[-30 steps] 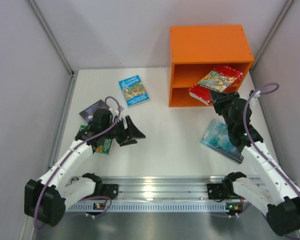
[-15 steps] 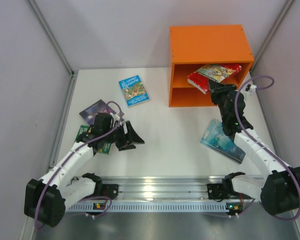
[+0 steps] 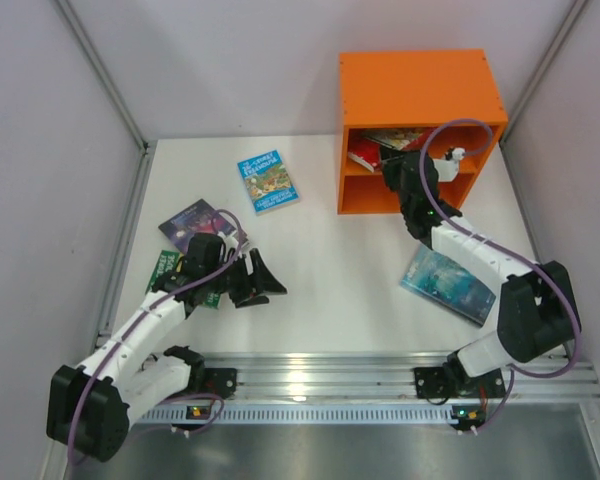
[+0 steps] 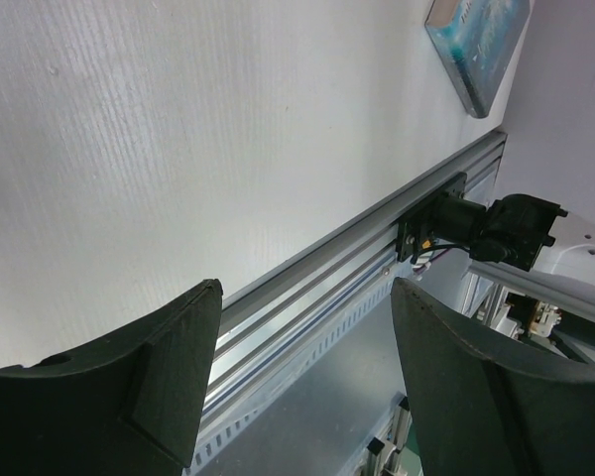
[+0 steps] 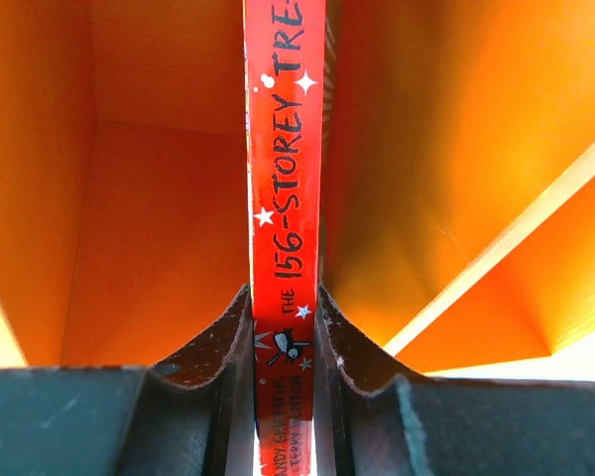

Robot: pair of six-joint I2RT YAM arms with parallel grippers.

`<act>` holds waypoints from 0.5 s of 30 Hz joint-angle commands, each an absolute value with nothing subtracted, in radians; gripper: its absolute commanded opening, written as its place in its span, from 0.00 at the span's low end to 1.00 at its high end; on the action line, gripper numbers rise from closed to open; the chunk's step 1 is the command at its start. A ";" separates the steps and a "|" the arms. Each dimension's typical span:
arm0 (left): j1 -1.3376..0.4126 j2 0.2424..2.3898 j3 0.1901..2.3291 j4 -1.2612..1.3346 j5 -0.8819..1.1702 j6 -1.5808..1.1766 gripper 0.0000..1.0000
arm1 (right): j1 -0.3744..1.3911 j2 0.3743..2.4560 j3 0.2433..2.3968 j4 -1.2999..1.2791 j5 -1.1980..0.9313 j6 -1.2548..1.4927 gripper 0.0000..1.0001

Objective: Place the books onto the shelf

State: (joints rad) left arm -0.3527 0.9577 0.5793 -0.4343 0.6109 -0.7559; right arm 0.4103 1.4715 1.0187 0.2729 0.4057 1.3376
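Red book [image 5: 286, 248] spine, right wrist view: "THE 156-STOREY TRE", cut off at the top edge. Small author line low on the spine looks like "ANDY GRIFFITHS" and "TERRY DENTON", partly cut off. Top view: light-blue book [image 3: 267, 181] has title lettering on its cover, too small to read.

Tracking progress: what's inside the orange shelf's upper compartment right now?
The red-bordered book, its spine clamped in the right gripper, is in the shelf's upper compartment. The gripper hides whether the book rests on the compartment floor. No other book shows there.
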 commanded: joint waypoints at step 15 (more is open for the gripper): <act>-0.351 0.966 0.555 -0.371 0.615 -0.752 0.73 | 0.442 1.491 1.200 -0.046 0.264 1.174 0.50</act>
State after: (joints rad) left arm -0.3527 0.9630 0.5591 -0.4183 0.6113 -0.7567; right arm 0.4366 1.5043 1.1427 -0.0154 0.3141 1.2442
